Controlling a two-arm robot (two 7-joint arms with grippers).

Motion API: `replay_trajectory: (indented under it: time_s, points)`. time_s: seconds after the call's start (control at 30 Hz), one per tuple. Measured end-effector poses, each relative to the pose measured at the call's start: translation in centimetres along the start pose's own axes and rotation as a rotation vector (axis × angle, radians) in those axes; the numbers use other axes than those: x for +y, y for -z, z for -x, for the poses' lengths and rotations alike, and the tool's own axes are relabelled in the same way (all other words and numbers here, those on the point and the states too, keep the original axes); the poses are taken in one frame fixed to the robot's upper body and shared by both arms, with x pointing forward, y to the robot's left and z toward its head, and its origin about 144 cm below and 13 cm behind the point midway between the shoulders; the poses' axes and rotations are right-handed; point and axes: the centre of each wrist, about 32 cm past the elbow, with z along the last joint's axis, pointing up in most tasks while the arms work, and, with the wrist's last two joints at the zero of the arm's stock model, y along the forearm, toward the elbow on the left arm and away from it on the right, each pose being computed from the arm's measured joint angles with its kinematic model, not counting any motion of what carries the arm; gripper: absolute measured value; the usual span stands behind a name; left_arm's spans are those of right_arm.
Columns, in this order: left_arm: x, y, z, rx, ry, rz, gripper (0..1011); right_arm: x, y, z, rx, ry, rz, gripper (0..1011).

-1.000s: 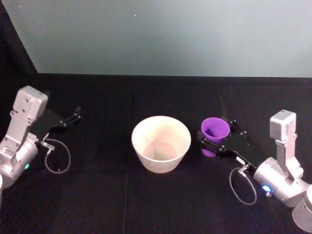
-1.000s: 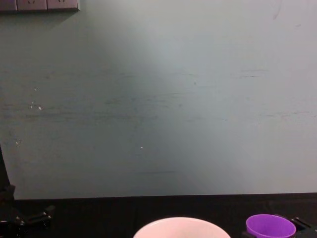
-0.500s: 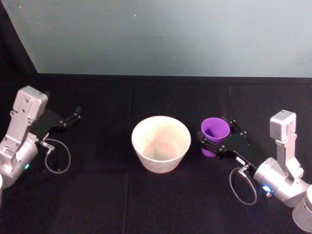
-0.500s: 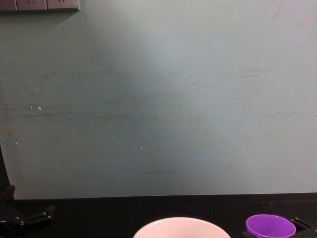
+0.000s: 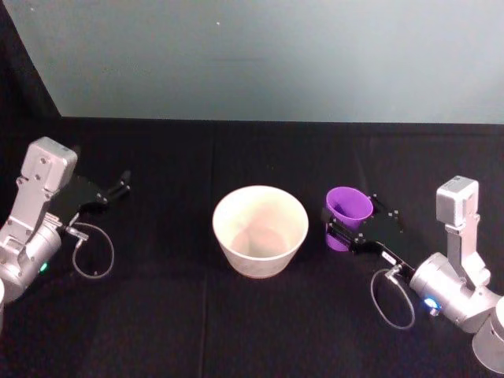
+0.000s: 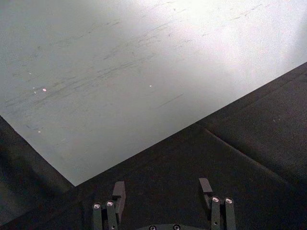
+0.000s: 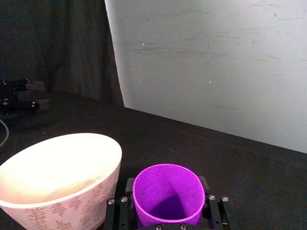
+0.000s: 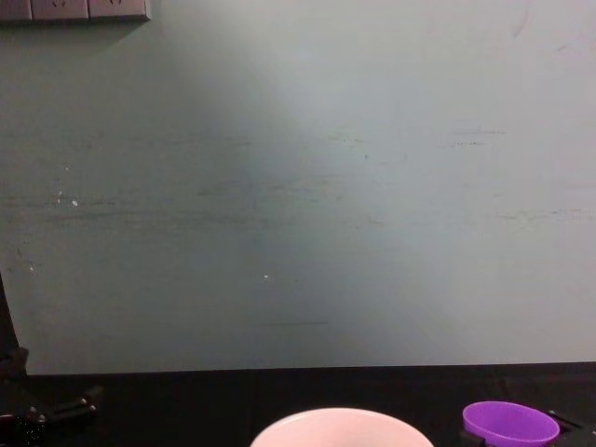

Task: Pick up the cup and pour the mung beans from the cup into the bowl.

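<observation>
Purple cup [image 5: 347, 207], clasped by right gripper [image 5: 353, 221], is beside the bowl [image 5: 260, 266].

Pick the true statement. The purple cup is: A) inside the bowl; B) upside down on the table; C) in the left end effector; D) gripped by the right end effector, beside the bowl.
D: the right end effector has its fingers closed on the cup, next to the bowl.

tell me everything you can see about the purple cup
The cup is small, bright purple, smooth like plastic, handleless, tapering to its base. It sits mouth up, seemingly slightly tilted, right of the bowl without touching it. The right gripper is shut on its sides, pressing the rim slightly oval. Its visible inside looks plain purple.
</observation>
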Motion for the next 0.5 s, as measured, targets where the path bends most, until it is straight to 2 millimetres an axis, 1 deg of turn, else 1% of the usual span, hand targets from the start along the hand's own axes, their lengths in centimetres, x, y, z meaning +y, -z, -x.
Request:
replay_trajectory:
  time_s: [0.23,0.5]
  points:
    - [0.00,0.00,0.00,0.000,0.000,0.000,1000,0.00,0.00,-0.01,0.000,0.000,0.000,739]
    - [0.00,0.00,0.00,0.000,0.000,0.000,1000,-0.04,-0.02,0.00,0.000,0.001,-0.002,739]
